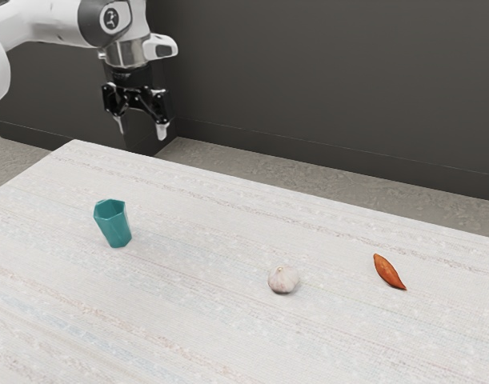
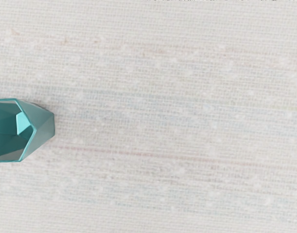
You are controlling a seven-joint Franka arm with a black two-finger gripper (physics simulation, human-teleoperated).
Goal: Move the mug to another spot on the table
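The teal mug (image 1: 113, 222) (image 2: 22, 128) stands on the counter (image 1: 228, 336) well below the jaws, at their six o'clock in the exterior view, while they hang wide apart, empty.

A pale garlic bulb (image 1: 283, 279) and an orange-red pod (image 1: 389, 272), apart on the whitish table (image 1: 228, 336).

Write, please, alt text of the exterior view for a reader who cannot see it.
A teal mug stands on a table, the open gripper hanging above, clear of it. Toward the exterior view's right lie a garlic bulb and a reddish pointed item.
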